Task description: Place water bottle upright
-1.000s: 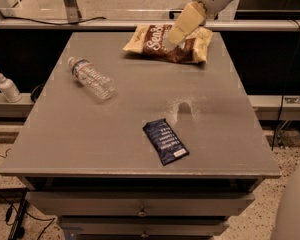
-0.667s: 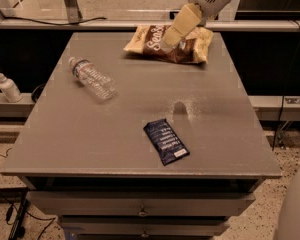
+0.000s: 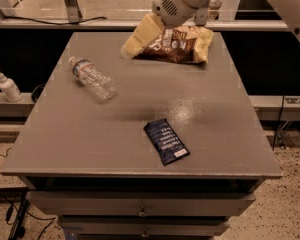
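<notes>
You had the water bottle lying on its side on the table, in the left part as the camera view showed it. Its white cap pointed to the far left corner and its base toward the middle. Nothing touched it, so the task was not yet begun, in my judgement.

Your gripper hung over the far part of the table, just in front of the brown chip bag and well apart from the bottle. It slanted down and to the left, probably because the arm was reaching toward the bottle. Whether it was open or closed I could not tell.

Because the bottle lay at a slant, I think the grasp would need the wrist turned across its ribbed body. The dark blue packet near the front edge lay away from that path. The round body could roll if pushed.
</notes>
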Tool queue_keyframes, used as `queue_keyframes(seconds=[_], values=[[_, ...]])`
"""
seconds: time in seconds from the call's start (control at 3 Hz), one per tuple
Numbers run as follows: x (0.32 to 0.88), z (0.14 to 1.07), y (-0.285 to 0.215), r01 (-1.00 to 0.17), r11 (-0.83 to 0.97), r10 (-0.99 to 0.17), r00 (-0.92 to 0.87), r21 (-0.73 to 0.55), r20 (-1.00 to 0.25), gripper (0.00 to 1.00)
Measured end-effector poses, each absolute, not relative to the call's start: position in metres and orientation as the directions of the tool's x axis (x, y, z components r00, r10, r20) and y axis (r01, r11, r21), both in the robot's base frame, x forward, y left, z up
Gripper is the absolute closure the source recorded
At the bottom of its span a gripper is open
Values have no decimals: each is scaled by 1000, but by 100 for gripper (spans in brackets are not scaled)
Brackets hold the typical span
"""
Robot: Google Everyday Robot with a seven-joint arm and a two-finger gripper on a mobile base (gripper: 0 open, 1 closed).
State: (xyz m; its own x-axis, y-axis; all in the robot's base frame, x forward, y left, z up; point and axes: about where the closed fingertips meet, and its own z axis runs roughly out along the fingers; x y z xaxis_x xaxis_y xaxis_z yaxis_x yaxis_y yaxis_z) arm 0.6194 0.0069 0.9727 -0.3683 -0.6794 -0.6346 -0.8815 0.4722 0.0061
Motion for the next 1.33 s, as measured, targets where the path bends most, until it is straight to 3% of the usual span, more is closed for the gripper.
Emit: queue_keyframes(seconds=[0.67, 1.33], values=[[620, 935, 68, -867, 496, -668, -415, 46, -618, 0], [647, 900, 94, -851, 523, -694, -456, 45, -557, 0]])
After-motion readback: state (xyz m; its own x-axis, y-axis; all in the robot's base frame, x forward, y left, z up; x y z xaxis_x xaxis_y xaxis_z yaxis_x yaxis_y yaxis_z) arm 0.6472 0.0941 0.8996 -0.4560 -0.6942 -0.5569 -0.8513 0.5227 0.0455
